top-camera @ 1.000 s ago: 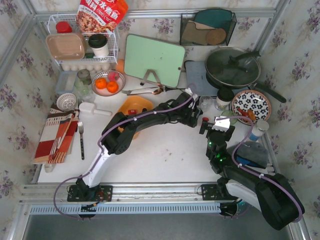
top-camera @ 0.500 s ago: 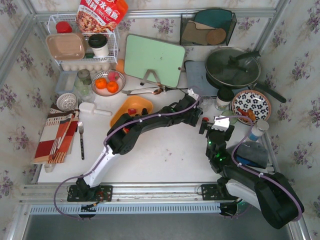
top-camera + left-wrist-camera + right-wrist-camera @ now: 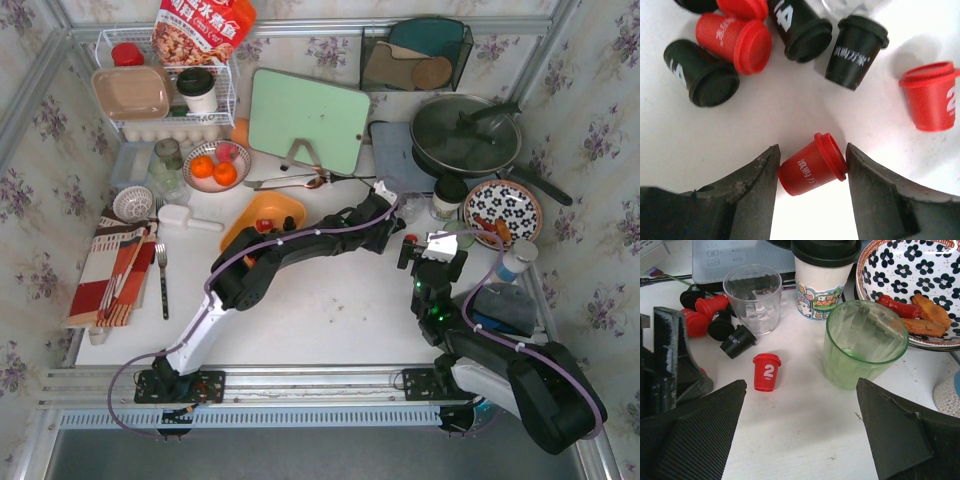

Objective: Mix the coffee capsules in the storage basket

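Left hand (image 3: 811,147) set around 1 glossy red tapered coffee capsule (image 3: 812,170) on the white table (image 3: 790,110); right hand (image 3: 801,385) spread wide, nothing between its fingers.
Left fingers flank the capsule, which lies on its side, at or near contact; a firm grip cannot be told. Loose red and black capsules (image 3: 740,45) lie just beyond, beside a clear plastic cup (image 3: 752,297). 1 red capsule marked 2 (image 3: 766,371) stands apart, near a green ribbed tumbler (image 3: 864,342). Shallow orange plastic storage basket (image 3: 283,207) sits well apart to the left, 1 small red item (image 3: 263,224) inside.

a red capsule (image 3: 767,371) bears "2", a black capsule (image 3: 855,52) white chinese characters
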{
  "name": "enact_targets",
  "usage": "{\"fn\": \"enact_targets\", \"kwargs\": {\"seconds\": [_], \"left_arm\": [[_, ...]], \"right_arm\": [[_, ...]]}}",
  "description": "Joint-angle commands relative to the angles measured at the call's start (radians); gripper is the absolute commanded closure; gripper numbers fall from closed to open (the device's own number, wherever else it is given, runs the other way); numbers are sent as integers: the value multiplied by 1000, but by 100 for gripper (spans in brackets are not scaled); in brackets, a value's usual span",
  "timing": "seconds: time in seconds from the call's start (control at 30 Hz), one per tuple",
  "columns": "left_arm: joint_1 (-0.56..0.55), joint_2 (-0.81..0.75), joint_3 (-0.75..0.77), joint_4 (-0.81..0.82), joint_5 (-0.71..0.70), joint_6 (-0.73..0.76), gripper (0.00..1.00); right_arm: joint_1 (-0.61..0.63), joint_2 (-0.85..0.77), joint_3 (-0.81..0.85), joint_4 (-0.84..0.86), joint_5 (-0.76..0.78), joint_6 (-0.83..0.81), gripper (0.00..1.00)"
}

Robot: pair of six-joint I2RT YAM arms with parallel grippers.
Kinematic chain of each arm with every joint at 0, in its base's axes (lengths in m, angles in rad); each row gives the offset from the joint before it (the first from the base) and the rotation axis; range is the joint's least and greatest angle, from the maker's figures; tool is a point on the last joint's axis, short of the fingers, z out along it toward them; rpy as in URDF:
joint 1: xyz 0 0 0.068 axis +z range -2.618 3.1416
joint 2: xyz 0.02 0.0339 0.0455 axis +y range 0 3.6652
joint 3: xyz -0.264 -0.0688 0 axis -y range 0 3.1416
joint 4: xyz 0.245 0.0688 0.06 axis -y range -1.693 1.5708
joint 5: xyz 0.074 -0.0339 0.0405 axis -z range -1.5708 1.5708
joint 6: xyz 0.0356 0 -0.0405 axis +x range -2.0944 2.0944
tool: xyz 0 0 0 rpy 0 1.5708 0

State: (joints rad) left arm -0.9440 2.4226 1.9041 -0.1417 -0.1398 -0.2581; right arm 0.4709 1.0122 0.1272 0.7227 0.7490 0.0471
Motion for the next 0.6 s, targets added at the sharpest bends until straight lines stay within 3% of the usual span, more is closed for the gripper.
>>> {"fn": "enact_targets", "kwargs": {"seconds": [0.0,0.17,0.57], "left_arm": [[0,-47,-37,-94,-29,-17,44],[3,-131,-92,-84,-95,-22,51],[101,-374,-251,-44,-171,-38,52]], "right_arm": [[0,5,11,18,-1,5,0],[0,9,11,18,0,7,0],[1,7,10,17,5,10,0]]}}
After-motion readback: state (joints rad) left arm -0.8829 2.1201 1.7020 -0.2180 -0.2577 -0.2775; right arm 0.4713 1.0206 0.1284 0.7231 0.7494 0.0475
